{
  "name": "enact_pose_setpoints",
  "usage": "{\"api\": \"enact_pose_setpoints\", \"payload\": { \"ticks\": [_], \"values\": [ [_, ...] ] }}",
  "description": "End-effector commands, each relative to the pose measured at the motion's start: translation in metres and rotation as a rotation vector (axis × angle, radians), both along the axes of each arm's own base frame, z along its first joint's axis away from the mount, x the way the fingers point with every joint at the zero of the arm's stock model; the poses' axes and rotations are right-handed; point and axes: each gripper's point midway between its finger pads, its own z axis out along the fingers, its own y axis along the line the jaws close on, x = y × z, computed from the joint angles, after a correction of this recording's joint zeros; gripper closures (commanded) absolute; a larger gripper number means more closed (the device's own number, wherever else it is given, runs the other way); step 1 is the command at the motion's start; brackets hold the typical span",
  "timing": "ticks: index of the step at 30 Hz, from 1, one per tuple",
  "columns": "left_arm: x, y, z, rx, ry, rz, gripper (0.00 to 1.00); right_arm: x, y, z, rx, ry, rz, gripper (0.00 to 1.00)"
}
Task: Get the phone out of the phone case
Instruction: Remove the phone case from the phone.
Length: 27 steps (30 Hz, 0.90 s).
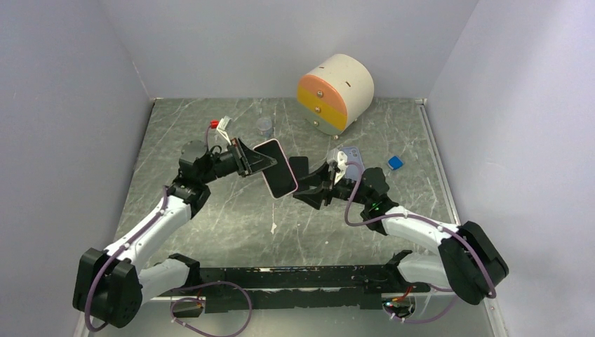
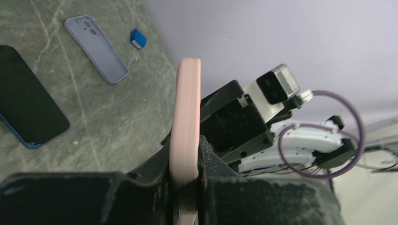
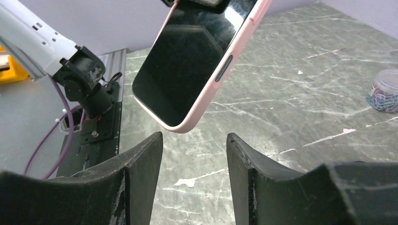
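Quick count of what's here: two phones, two cases, two hands.

Phone one is the black-screened phone (image 3: 192,61). It sits inside the pale pink phone case (image 2: 187,117), up in the air over the middle of the grey marbled worktop (image 1: 210,203). It's tilted, and the right arm's camera looks straight at the screen. The left hand (image 1: 247,160) is clamped on the long side nearest the left arm, one finger on each face of the case. The right hand (image 3: 195,145) sits just right of the phone with its fingers spread and nothing between them. The phone's lower corner hangs just beyond the fingertips, not touching.

Phone two is a dark phone with a blue rim (image 2: 28,105), lying flat on the worktop just right of the held one. Further right is one empty lavender phone case (image 2: 96,49) with its camera cutouts showing. Beyond that is one small blue block (image 1: 395,162).

Along the far side there's one cream round drawer unit with pink and yellow drawer fronts (image 1: 337,91). One small clear jar of coloured paper clips (image 3: 385,91) stands to its left.
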Motion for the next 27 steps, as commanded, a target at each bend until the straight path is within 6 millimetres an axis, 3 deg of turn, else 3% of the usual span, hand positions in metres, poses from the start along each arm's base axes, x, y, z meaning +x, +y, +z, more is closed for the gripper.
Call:
{"api": "enact_pose_setpoints", "payload": {
  "ticks": [1,9,27],
  "values": [
    [-0.017,0.004,0.027,0.112,-0.162,-0.069,0.98,-0.014,0.003,0.017,-0.038,-0.046,0.099,0.44],
    [-0.033,0.006,0.039,0.161,-0.232,-0.131,0.98,-0.026,0.011,0.037,-0.056,-0.076,0.241,0.44],
    [-0.042,-0.002,0.049,0.103,-0.249,-0.222,0.97,-0.039,0.021,0.033,-0.116,-0.090,0.402,0.58]
  ]
}}
